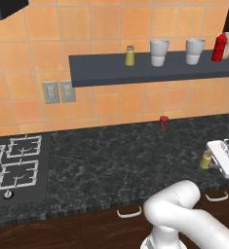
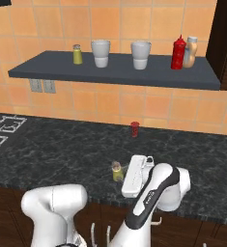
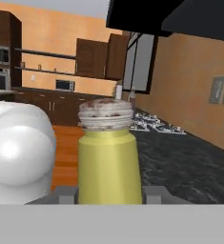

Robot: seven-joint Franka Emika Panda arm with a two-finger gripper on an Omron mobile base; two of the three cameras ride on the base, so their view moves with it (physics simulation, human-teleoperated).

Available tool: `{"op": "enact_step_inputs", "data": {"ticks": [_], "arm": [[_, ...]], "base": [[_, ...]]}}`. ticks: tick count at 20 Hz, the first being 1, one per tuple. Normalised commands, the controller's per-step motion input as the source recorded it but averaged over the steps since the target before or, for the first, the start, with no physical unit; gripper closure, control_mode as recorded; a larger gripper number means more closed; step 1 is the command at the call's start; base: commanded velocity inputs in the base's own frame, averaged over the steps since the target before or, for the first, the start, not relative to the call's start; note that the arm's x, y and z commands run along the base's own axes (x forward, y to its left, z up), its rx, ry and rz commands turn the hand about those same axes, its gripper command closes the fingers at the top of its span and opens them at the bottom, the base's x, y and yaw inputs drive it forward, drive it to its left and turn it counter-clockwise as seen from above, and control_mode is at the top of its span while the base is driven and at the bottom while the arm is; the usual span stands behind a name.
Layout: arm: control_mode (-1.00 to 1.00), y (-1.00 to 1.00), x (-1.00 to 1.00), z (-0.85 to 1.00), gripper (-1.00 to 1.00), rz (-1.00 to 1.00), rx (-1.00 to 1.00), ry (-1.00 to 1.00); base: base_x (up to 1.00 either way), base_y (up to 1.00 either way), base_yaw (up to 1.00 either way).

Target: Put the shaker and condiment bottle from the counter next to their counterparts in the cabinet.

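Observation:
The olive-yellow shaker (image 1: pixel 206 159) (image 2: pixel 117 171) with its grey cap stands near the front edge of the black counter (image 1: pixel 111 160) (image 2: pixel 62 149). My gripper (image 1: pixel 211 160) (image 2: pixel 120 172) (image 3: pixel 109 193) reaches it sideways, and in the hand view its fingers sit flush against both sides of the shaker (image 3: pixel 108 162). Up on the dark grey cabinet shelf (image 1: pixel 135 73) (image 2: pixel 110 72), the red condiment bottle (image 1: pixel 219 47) (image 2: pixel 178 53) stands upright beside the tan-orange white-capped bottle (image 1: pixel 228 44) (image 2: pixel 191 50) at the right end. The yellow-green twin shaker (image 1: pixel 130 56) (image 2: pixel 78 54) stands further left on the shelf.
Two pale cups (image 1: pixel 159 52) (image 2: pixel 140 54) stand mid-shelf between the twin shaker and the bottles. A tiny red cup-like item (image 1: pixel 163 123) (image 2: pixel 134 129) sits at the back of the counter. The stove (image 1: pixel 13 165) lies at the left, wall outlets (image 1: pixel 59 92) to the right of it.

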Motion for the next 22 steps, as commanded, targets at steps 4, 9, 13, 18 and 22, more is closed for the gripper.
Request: {"op": "enact_step_inputs", "data": {"ticks": [4, 9, 13, 18, 22], "arm": [[-1.00, 0.54, -0.16, 0.56, 1.00, -0.07, 0.00, -0.01], [-1.00, 0.47, -0.06, 0.68, 1.00, -0.09, 0.00, 0.00], [-1.00, 0.37, -0.01, 0.72, 1.00, -0.08, 0.00, -0.01], [-1.00, 0.40, -0.03, 0.70, 1.00, -0.10, 0.00, -0.02], [-1.00, 0.43, -0.09, 0.66, 1.00, -0.12, 0.00, -0.04]], "base": [[0.00, 0.00, 0.00], [0.00, 0.00, 0.00], [0.00, 0.00, 0.00], [0.00, 0.00, 0.00], [0.00, 0.00, 0.00]]}}
